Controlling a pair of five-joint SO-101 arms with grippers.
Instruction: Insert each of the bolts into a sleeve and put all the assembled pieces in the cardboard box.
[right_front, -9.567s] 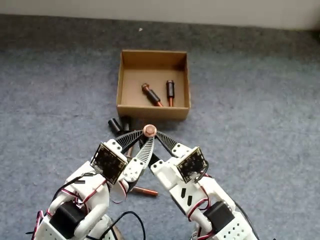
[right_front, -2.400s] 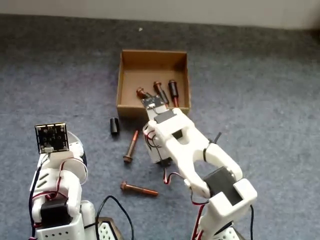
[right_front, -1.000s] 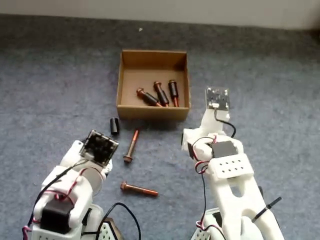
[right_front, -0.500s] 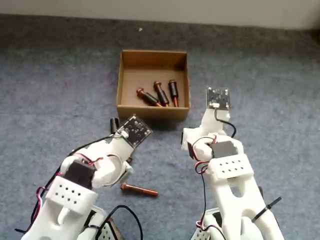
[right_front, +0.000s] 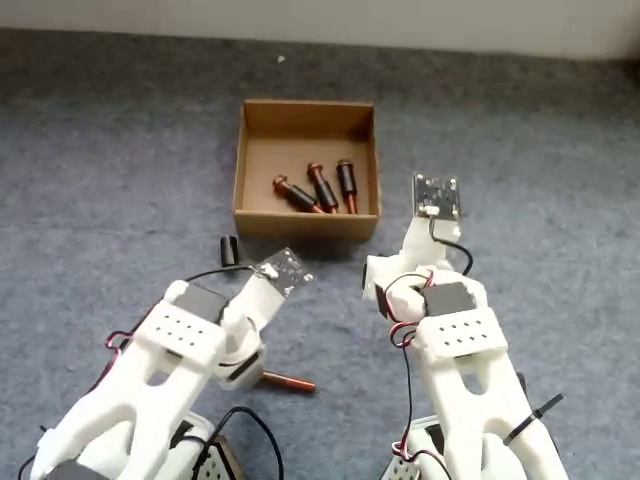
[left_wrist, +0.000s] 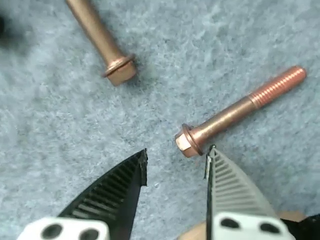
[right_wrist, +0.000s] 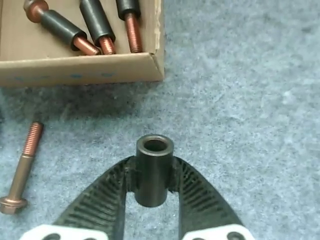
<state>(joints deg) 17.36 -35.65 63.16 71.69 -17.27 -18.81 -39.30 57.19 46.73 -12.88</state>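
Observation:
In the left wrist view my left gripper (left_wrist: 176, 159) hangs open just above the carpet. The head of a copper bolt (left_wrist: 235, 112) lies right at its pale fingertip (left_wrist: 212, 159). A second copper bolt (left_wrist: 100, 42) lies farther off. My right gripper (right_wrist: 153, 165) is shut on a black sleeve (right_wrist: 154, 185), held upright with its bore showing. The cardboard box (right_front: 240, 170) holds three bolts in sleeves (right_front: 318, 187). A loose black sleeve (right_front: 229, 250) lies in front of the box's left corner. The left arm (right_front: 190, 340) covers one bolt; the tip of the other bolt (right_front: 290, 381) sticks out beside it.
Grey carpet covers the table. The right arm (right_front: 445, 320) stands to the right of the box's front corner. The box's front wall (right_wrist: 80, 70) is just beyond the right gripper, and a bolt (right_wrist: 22, 170) lies on the carpet beside it.
The left arm has swung forward and down over the two loose bolts, hiding one in the high view. The right arm has stayed still for the last second.

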